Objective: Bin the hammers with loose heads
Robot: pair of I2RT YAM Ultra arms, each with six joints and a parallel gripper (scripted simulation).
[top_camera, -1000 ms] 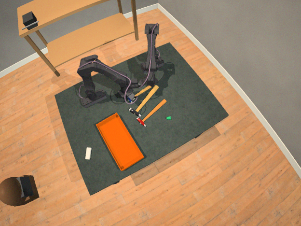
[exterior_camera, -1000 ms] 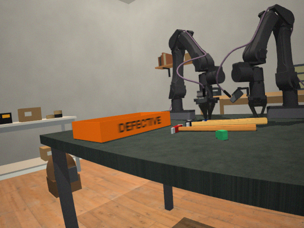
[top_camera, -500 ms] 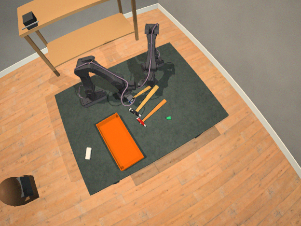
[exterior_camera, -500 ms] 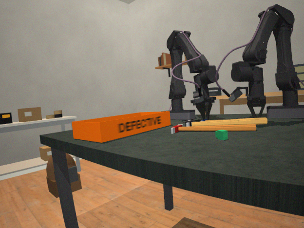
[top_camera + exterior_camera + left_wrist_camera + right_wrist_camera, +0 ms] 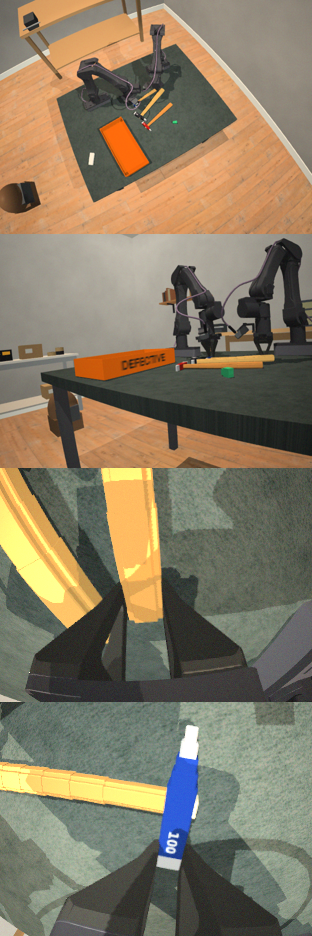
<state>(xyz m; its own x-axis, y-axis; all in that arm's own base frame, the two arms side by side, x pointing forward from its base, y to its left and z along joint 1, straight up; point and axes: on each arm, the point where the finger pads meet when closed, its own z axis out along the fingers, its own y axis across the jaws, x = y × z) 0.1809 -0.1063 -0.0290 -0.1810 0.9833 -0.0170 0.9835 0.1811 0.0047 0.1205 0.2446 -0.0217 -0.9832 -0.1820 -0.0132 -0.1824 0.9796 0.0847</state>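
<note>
The blue-headed hammer (image 5: 147, 95) (image 5: 134, 543) (image 5: 179, 797) lies at the back of the hammer group. My left gripper (image 5: 264, 353) (image 5: 142, 587) is shut on its handle near the free end. My right gripper (image 5: 211, 355) (image 5: 170, 850) is shut on the near end of its blue head, by the white "100". The black-headed hammer (image 5: 153, 101) (image 5: 234, 359) (image 5: 35, 553) lies beside it on the table. The red-headed hammer (image 5: 160, 113) (image 5: 226, 365) lies farther forward. The orange bin (image 5: 123, 146) (image 5: 88, 367) is empty. Any play in the blue head cannot be seen.
A small green block (image 5: 174, 122) (image 5: 227, 372) lies beyond the red hammer. A white block (image 5: 91, 158) lies on the far side of the bin. The black and red heads lie between the blue head and the bin. Both arms stand along the table's back edge.
</note>
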